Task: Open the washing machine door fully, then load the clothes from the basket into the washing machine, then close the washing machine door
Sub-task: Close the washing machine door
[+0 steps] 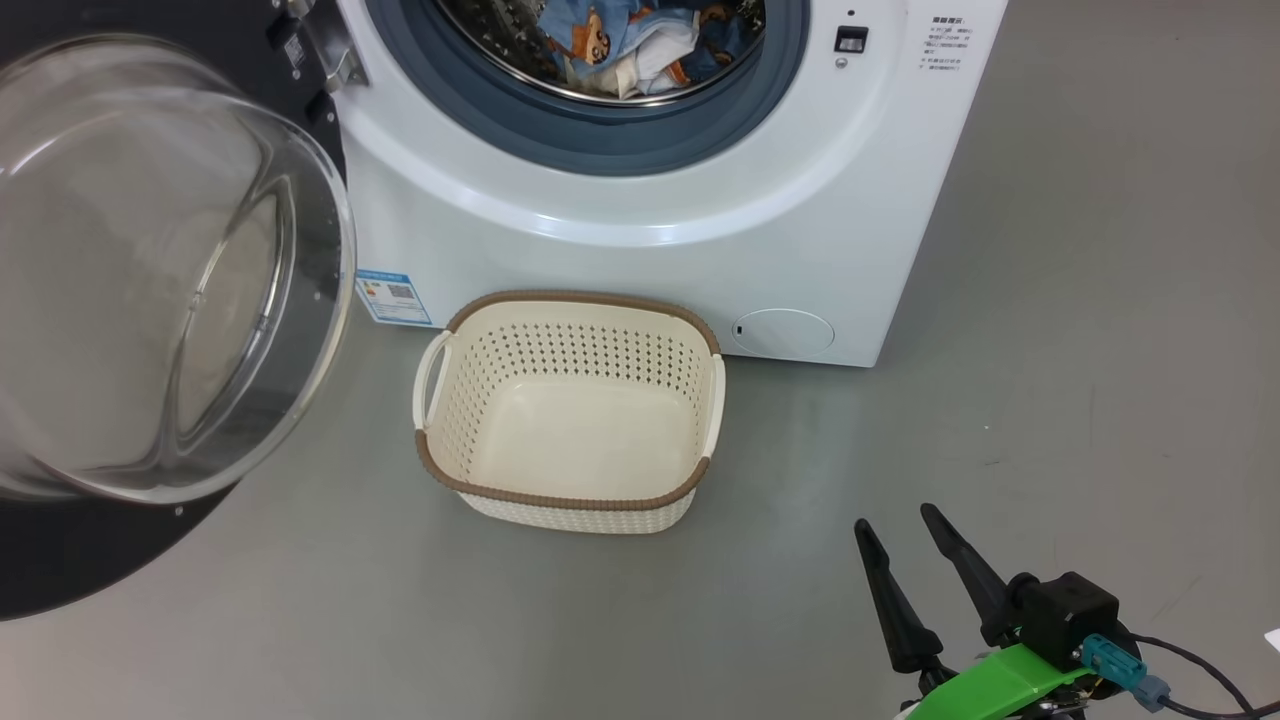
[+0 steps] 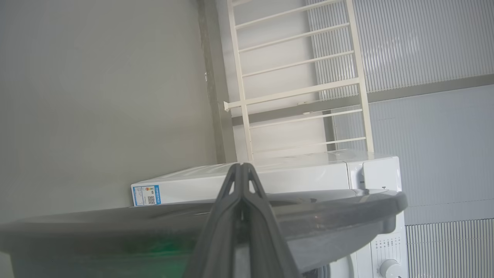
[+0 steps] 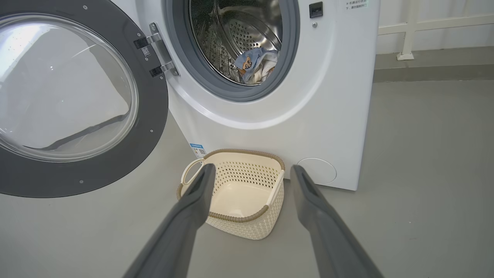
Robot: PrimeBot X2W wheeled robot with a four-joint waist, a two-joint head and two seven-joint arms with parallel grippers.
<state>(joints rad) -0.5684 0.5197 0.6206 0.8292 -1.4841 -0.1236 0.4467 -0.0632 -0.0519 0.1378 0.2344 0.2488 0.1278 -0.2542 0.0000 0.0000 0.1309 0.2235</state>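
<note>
Fingers of right gripper (image 1: 895, 518) wide apart, empty; left gripper (image 2: 242, 166) pinched together, empty. Cream perforated plastic basket (image 1: 580, 298) empty; light blue printed clothes (image 1: 650, 55) inside white washing machine (image 1: 650, 265).

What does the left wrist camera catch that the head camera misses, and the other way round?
Left wrist view: the shut left gripper, a white railing, a control dial. Head view: the empty basket, the clothes in the drum, the open right gripper. Both: the washing machine, its open door, the blue label sticker.
</note>
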